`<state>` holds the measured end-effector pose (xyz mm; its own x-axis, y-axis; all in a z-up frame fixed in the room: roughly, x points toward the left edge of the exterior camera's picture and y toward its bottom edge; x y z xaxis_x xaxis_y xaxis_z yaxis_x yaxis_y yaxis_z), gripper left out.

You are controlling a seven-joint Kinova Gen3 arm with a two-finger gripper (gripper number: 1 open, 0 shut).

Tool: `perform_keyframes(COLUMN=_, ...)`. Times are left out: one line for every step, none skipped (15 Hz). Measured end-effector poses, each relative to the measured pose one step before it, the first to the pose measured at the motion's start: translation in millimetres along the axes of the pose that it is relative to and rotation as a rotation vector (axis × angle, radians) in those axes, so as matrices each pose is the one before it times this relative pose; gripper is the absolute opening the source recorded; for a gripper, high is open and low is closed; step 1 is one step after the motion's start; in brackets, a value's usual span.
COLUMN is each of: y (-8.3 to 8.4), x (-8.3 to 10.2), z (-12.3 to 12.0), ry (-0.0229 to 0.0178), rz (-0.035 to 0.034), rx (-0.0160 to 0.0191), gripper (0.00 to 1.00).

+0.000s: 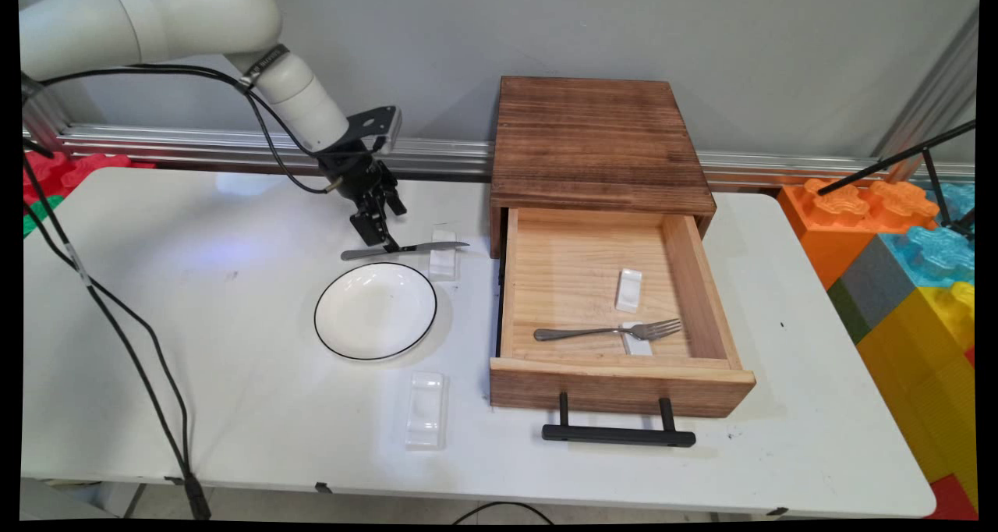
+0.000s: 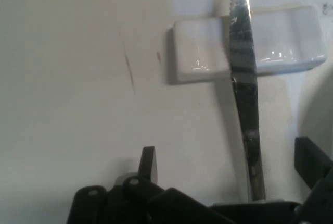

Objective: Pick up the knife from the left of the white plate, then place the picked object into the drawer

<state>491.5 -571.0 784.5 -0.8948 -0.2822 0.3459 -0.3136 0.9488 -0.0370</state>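
No readable text, label, brand, number or sign anywhere: none on the arm, the wooden drawer box (image 1: pixel 600 146), the plate (image 1: pixel 375 310), the knife (image 2: pixel 244 78) or the worktop (image 1: pixel 234 407).

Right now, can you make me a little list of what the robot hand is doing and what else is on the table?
gripper: jaws open, one on each side of the knife's handle
knife: blade lying across a small white rest
plate: white, bare, just in front of the knife
drawer: pulled open
fork: inside the drawer, across a white rest
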Motion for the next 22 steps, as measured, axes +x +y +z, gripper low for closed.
perform_keyframes(y=-0.29, x=-0.01, z=3.14, ry=0.00004, rz=0.00084, rx=-0.00428, gripper=1.0)
perform_keyframes(y=-0.1, x=0.17, z=1.88, ry=0.00022, rz=0.00094, rx=-0.00261, gripper=1.0)
perform_keyframes(y=-0.09, x=0.01, z=2.65, ry=-0.00008, rz=0.00091, rx=-0.00358, gripper=1.0)
perform_keyframes(y=0.08, x=0.0, z=2.35, ry=-0.00024, rz=0.00104, rx=-0.00327, gripper=1.0)
perform_keyframes(y=0.06, x=-0.29, z=2.68, ry=-0.00105, rz=0.00148, rx=-0.00264, gripper=1.0)
perform_keyframes(y=-0.09, x=-0.08, z=1.81, ry=-0.00039, rz=0.00127, rx=-0.00106, gripper=1.0)
perform_keyframes(y=0.04, x=-0.08, z=1.87, ry=-0.00077, rz=0.00165, rx=-0.0009, gripper=1.0)
perform_keyframes(y=0.02, x=-0.1, z=1.44, ry=0.00038, rz=0.00138, rx=0.0009, gripper=1.0)
perform_keyframes(y=-0.1, x=0.5, z=1.21, ry=0.00021, rz=0.0021, rx=0.00049, gripper=1.0)
perform_keyframes(y=-0.09, x=0.24, z=0.68, ry=0.00075, rz=0.0011, rx=0.00117, gripper=1.0)
perform_keyframes(y=-0.08, x=0.39, z=0.83, ry=0.00089, rz=0.00194, rx=0.00165, gripper=0.0)
perform_keyframes(y=-0.03, x=0.65, z=0.48, ry=0.0019, rz=0.00229, rx=0.00212, gripper=0.0)
perform_keyframes(y=0.15, x=0.47, z=0.55, ry=0.00084, rz=0.00189, rx=0.00277, gripper=0.0)
perform_keyframes(y=0.15, x=0.41, z=0.37, ry=0.00063, rz=0.00089, rx=0.00188, gripper=0.0)
perform_keyframes(y=0.48, x=0.32, z=0.01, ry=0.00015, rz=0.00051, rx=0.00185, gripper=0.0)
perform_keyframes(y=0.67, x=0.39, z=-0.21, ry=-0.0001, rz=-0.00067, rx=0.00143, gripper=0.0)
perform_keyframes(y=1.21, x=-0.3, z=-0.58, ry=-0.00075, rz=-0.00275, rx=-0.0001, gripper=0.0)
perform_keyframes(y=1.02, x=-0.34, z=-0.49, ry=-0.00053, rz=-0.00233, rx=-0.00049, gripper=0.0)
perform_keyframes(y=1.47, x=-0.4, z=-0.65, ry=-0.001, rz=-0.00267, rx=-0.00092, gripper=0.0)
perform_keyframes(y=1.3, x=-0.56, z=-0.82, ry=-0.00063, rz=-0.00232, rx=-0.00069, gripper=0.0)
perform_keyframes(y=1.83, x=-0.48, z=-1.1, ry=-0.00099, rz=-0.00244, rx=-0.00127, gripper=0.0)
perform_keyframes(y=1.99, x=-0.24, z=-1.59, ry=-0.00105, rz=-0.00181, rx=-0.0011, gripper=0.0)
